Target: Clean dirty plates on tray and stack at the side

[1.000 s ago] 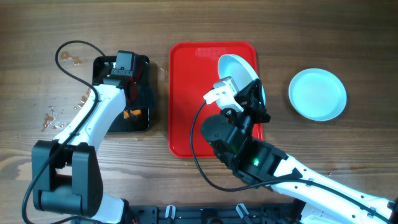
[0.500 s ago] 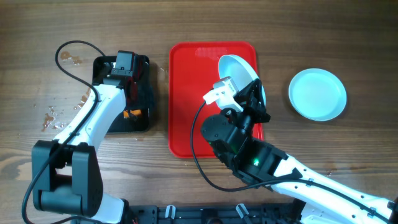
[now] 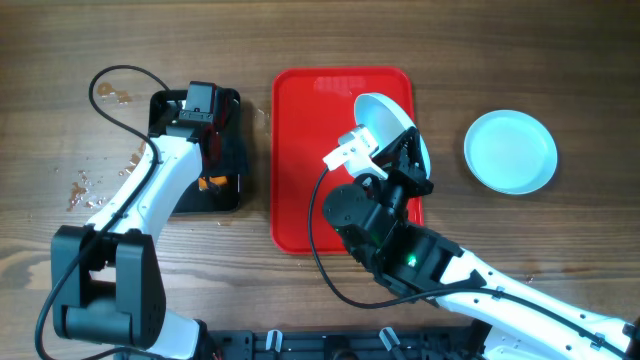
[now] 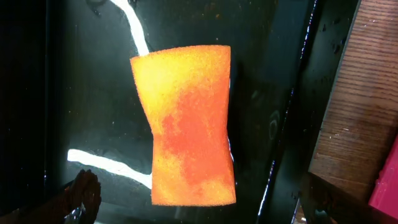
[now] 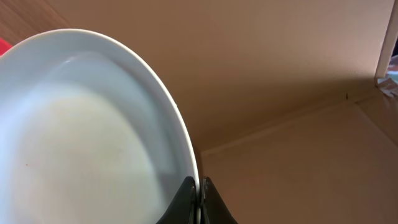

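Right arm comes in from the near right edge of the table [image 3: 560,60]. Right gripper [image 3: 410,165] is pinched tight on the rim of the held plate [image 3: 385,118]; the right wrist view shows both fingertips closed on the lower rim edge. Held plate is tilted up on its edge, bowl side facing the left and the wrist camera, over the right half of the tray [image 3: 300,150], toward its far end. Cannot tell if its far rim touches the tray. The rest of the tray surface shows bare red.

Second plate [image 3: 510,150] lies flat on the table to the right of the tray, apart from it. Cannot tell if it is one plate or a stack.

Left side: black tray [image 3: 232,150] sits just left of the red one, a small gap between them. Its floor is wet and shiny. Sponge [image 4: 186,124], orange, lies flat in it. Left gripper [image 3: 203,105] hangs over the middle of the black tray, jaws wide, gripping nothing. Small puddles of water lie on the wood at the far left.
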`<state>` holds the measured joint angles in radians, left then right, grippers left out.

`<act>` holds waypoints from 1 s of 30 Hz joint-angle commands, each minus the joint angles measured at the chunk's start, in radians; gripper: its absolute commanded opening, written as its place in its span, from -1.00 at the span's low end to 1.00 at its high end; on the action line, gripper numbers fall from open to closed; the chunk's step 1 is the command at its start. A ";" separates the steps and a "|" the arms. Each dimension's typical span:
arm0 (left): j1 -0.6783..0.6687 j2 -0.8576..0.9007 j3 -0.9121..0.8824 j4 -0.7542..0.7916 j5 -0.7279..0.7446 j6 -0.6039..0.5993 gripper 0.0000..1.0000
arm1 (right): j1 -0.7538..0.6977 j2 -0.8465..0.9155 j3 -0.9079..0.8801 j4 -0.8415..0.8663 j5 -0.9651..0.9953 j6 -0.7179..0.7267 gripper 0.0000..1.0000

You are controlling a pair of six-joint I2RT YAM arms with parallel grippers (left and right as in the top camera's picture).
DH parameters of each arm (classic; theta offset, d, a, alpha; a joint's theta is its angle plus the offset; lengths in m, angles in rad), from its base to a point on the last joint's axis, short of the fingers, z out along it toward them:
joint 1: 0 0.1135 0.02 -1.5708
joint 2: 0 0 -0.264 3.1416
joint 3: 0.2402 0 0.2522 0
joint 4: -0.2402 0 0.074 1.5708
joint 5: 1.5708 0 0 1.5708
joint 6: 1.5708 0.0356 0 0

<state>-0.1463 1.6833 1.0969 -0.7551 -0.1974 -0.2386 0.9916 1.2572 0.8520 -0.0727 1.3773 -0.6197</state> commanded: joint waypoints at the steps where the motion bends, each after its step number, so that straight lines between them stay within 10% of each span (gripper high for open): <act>1: 0.005 0.000 -0.004 0.000 -0.013 -0.012 1.00 | 0.004 -0.011 0.002 0.005 0.004 -0.008 -0.92; 30: 0.005 0.000 -0.004 0.000 -0.013 -0.012 1.00 | 0.023 -0.019 -0.008 0.043 -0.065 0.061 -0.91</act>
<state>-0.1463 1.6833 1.0969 -0.7551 -0.1978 -0.2386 1.0027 1.2545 0.8436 -0.0456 1.2770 -0.5068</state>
